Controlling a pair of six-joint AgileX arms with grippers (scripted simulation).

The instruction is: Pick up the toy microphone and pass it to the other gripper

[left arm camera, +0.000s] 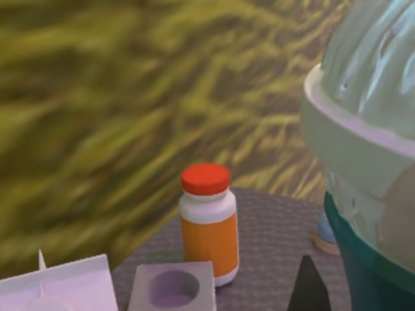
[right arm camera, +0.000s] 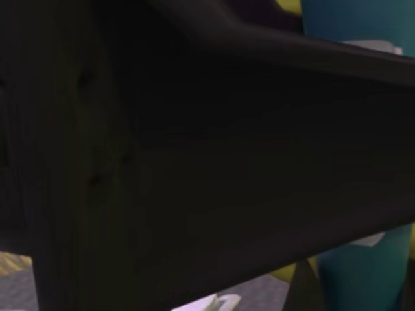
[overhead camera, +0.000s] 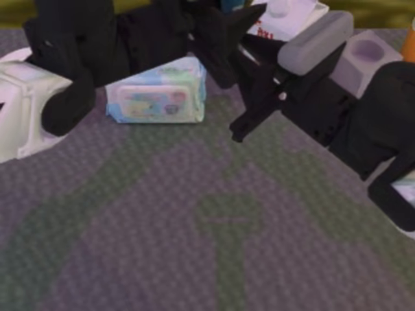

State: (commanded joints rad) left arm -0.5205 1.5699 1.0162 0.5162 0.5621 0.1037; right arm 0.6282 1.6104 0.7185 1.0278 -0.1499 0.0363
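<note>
Up at the top middle of the top view, both black arms meet, and the left gripper (overhead camera: 237, 16) holds the toy microphone (left arm camera: 369, 155), which fills the right side of the left wrist view with its white head over the teal handle. I cannot tell if the right gripper (overhead camera: 238, 133), at the middle of the top view, is open or closed. An orange bottle (left arm camera: 209, 223) with a red cap stands on the table (overhead camera: 214, 246) beside a grey block (left arm camera: 172, 288).
</note>
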